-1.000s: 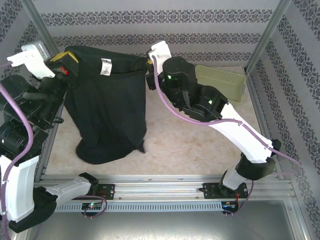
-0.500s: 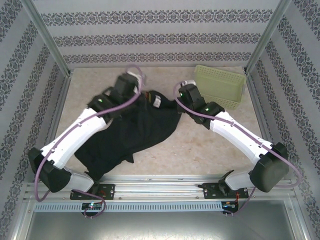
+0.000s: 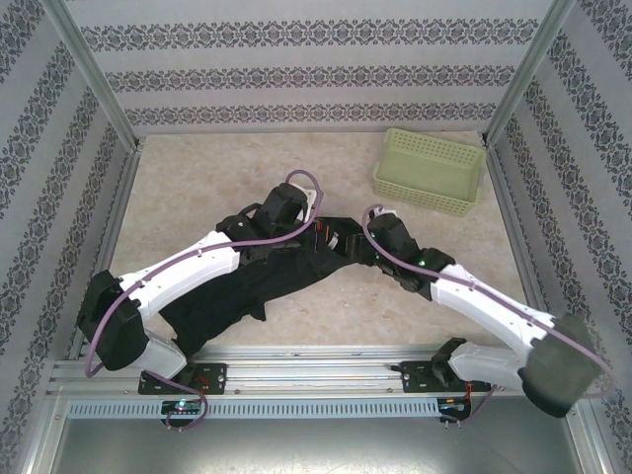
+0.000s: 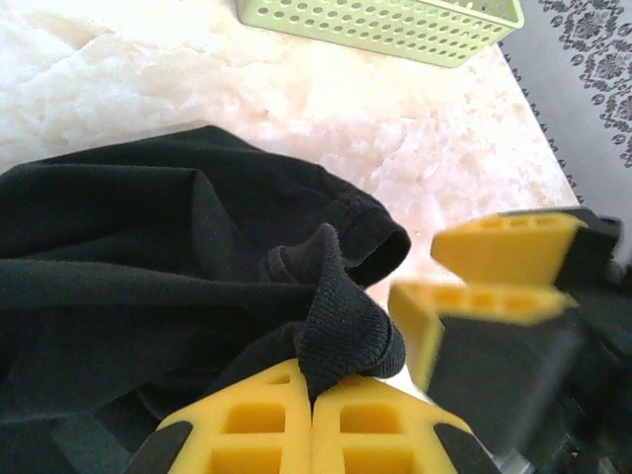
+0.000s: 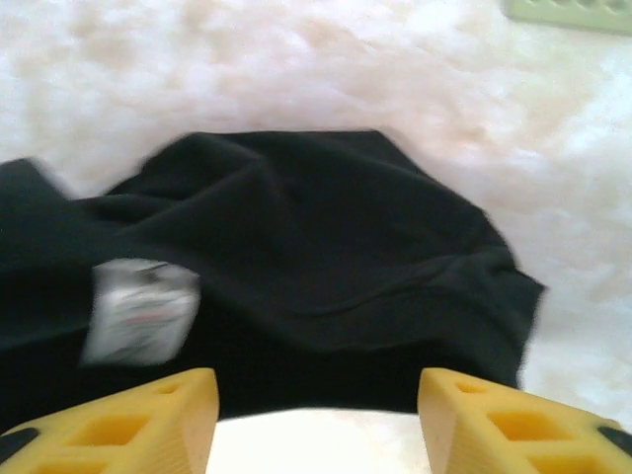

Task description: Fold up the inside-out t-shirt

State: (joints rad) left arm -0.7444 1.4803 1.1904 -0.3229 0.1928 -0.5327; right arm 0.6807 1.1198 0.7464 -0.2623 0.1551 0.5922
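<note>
The inside-out t-shirt (image 3: pixel 247 291) is black and lies crumpled on the table, running from the near left toward the middle. My left gripper (image 4: pixel 314 390) is shut on a fold of its ribbed edge (image 4: pixel 341 316); from above, this gripper (image 3: pixel 318 233) sits at the shirt's far right end. My right gripper (image 5: pixel 314 420) stands open just off the cloth, nothing between its fingers, with bare table under them. In front of it lies the shirt (image 5: pixel 296 247) with its small white tag (image 5: pixel 138 308). From above, the right gripper (image 3: pixel 353 247) is close beside the left one.
A pale green perforated basket (image 3: pixel 428 170) stands at the back right, apart from the shirt, and its wall (image 4: pixel 395 25) appears at the top of the left wrist view. Metal frame posts and patterned walls enclose the table. Bare marble-like tabletop (image 3: pixel 197 188) lies behind the shirt.
Both arms came down and forward from holding the shirt up at the back. The shirt now lies on the table. The right gripper has opened and let go; the left still grips.
</note>
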